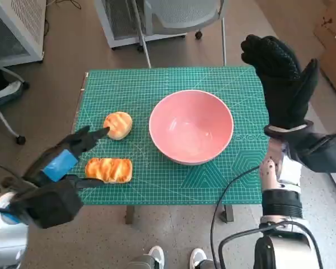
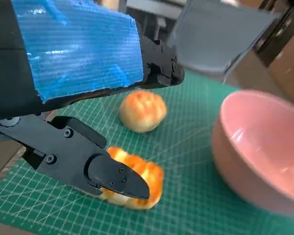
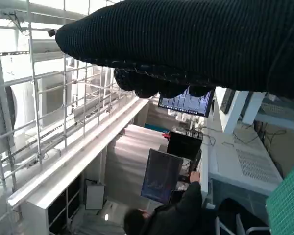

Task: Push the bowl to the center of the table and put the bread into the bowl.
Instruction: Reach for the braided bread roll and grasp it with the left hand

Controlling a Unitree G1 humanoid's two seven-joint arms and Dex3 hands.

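Two breads on the green-matted counter (image 1: 173, 193): a round bun (image 1: 118, 124) and an oblong loaf (image 1: 108, 170), both left of the pink bowl (image 1: 191, 126), which sits about mid-counter, empty. Left hand (image 1: 60, 162), blue-taped, hovers at the loaf; its fingers (image 2: 115, 177) are spread apart around it, one low in front of the loaf, holding nothing. Right hand (image 1: 283, 78), gloved, raised beside the bowl's right, fingers extended and apart, empty. One person (image 3: 171, 215) appears in the right wrist view.
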